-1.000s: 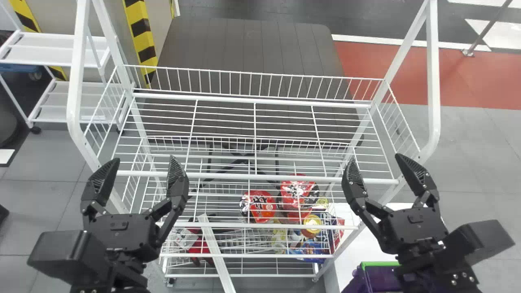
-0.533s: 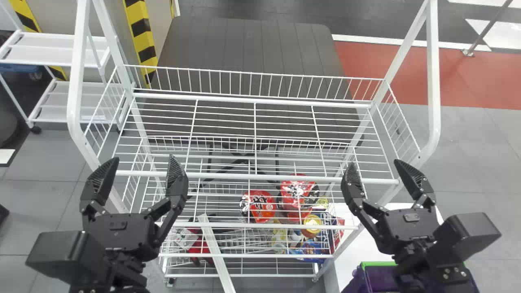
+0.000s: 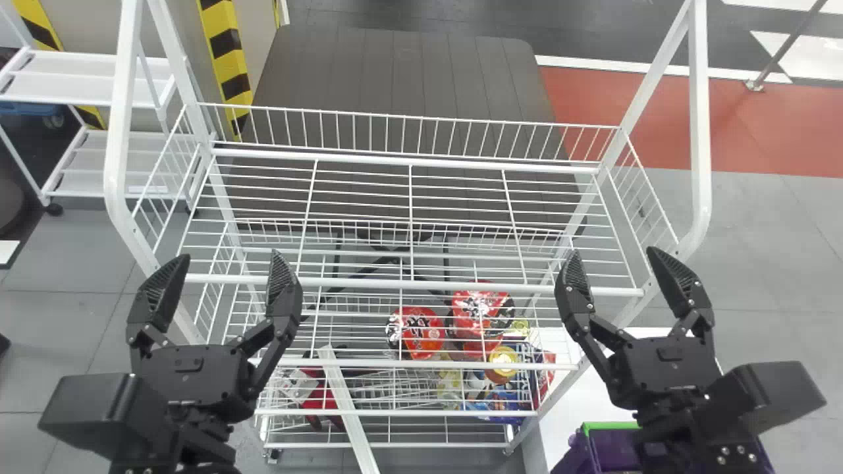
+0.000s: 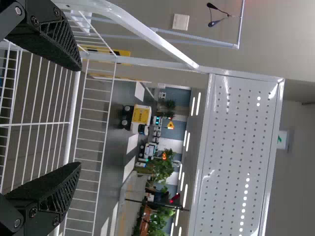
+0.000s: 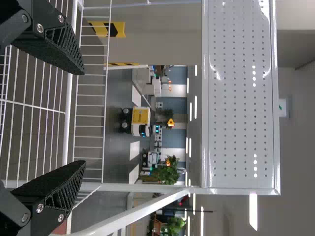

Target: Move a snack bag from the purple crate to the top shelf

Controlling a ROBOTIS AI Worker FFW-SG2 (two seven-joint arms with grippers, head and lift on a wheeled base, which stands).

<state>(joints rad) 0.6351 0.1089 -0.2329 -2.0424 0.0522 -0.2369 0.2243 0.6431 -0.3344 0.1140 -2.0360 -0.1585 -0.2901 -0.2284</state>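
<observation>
Purple crate (image 3: 612, 450) lower right, wire top shelf (image 3: 369, 283)

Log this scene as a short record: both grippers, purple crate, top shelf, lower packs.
Left gripper: open, holding nothing
Right gripper: open, holding nothing
Purple crate: green-edged, partly hidden by right arm
Top shelf: white wire, no snack bag on it
Red packs: below top shelf, visible through its wires

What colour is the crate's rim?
Bright green, best seen in the head view.

Wire shelf (image 4: 73, 113), perforated panel (image 4: 231, 157)
</observation>
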